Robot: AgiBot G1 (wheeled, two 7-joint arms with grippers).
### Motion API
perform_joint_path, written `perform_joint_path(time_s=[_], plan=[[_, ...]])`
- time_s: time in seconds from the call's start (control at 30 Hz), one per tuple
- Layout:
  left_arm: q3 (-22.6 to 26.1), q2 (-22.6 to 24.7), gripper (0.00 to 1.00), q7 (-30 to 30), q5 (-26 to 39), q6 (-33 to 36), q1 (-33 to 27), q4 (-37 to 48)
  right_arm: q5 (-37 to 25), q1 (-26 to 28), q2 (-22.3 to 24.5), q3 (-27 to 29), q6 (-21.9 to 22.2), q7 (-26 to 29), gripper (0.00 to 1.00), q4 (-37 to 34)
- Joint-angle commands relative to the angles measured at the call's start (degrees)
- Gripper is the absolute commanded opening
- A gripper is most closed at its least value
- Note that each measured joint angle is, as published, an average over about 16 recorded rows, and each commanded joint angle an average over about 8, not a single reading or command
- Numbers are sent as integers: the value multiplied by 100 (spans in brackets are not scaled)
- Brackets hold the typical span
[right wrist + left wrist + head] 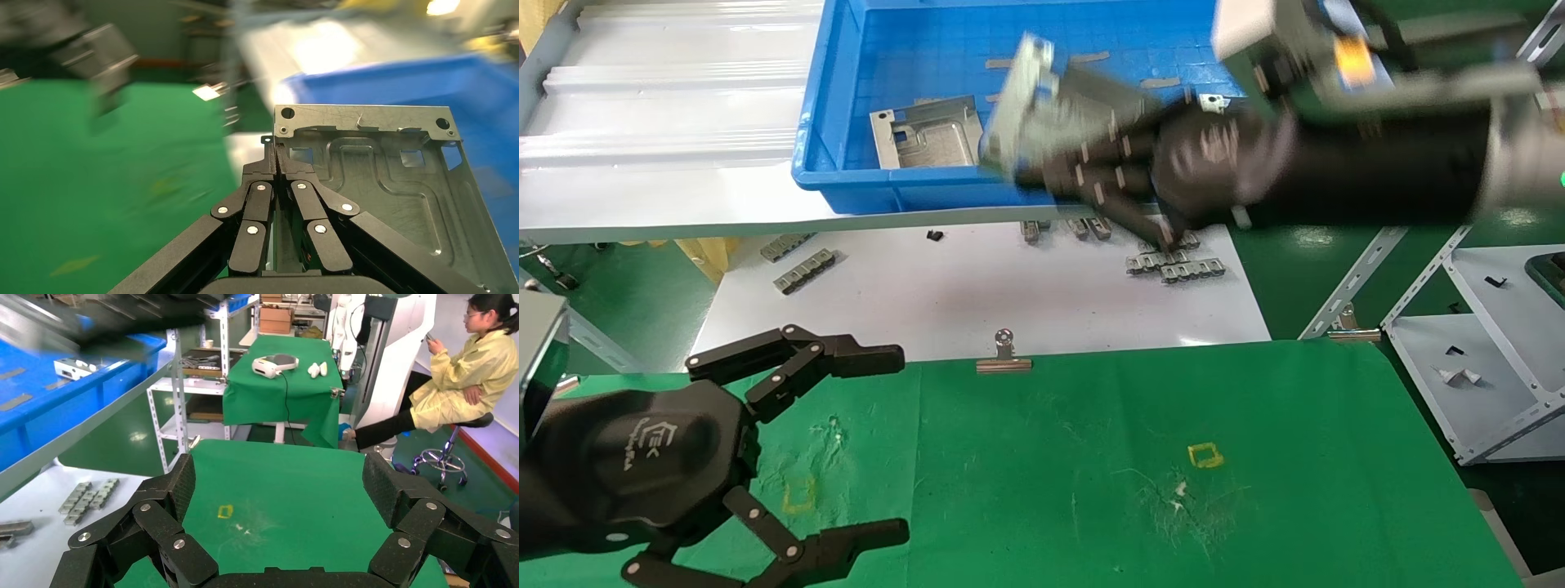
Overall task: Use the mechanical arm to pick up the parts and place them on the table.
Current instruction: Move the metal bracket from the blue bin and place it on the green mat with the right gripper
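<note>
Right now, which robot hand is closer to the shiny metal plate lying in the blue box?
The right gripper, just beside the plate and already pinching another part. The left gripper hangs open far off over the green table.

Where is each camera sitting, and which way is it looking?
Head view: up on the robot's head, looking forward and down at the green table and blue tray; both arms show.
Left wrist view: on the left arm, looking past the open left gripper across the table toward shelves and a seated person.
Right wrist view: on the right arm, looking along the right gripper, shut on a metal part.
Shared: all three show the green table; head and right wrist views both show that held part.
</note>
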Motion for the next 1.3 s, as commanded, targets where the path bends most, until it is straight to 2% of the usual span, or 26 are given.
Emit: perform_joint_path(time_s=[0.03,0.23,0.37,0.5,0.63,0.77,0.87,1.03,1.3], plan=[[0,0,100,0,0,0,0,0,170,-141,205,43,-516,-327,0,2],[1,0,100,0,-1,0,0,0,-74,-493,707,-236,-1560,-1016,0,78],[1,0,100,1,-1,0,0,0,-268,-800,906,-428,-1810,-1382,0,-151],[2,-1,100,1,-1,-1,0,0,-559,-1269,908,-609,-1501,-1862,0,-423],[2,-1,100,1,-1,-1,-1,0,-749,-1860,808,-684,-836,-2520,0,-631],[2,-1,100,1,-2,-1,-1,0,-651,-2340,702,-579,-176,-3147,0,-788],[3,-1,100,1,-2,-1,-1,0,-443,-2533,629,-436,98,-3459,0,-936],[3,-1,100,2,-2,-1,-1,0,-276,-2554,460,-317,91,-3785,0,-1357],[4,-2,100,2,-3,-2,-1,0,-496,-2135,42,-426,-620,-4237,0,-2445]])
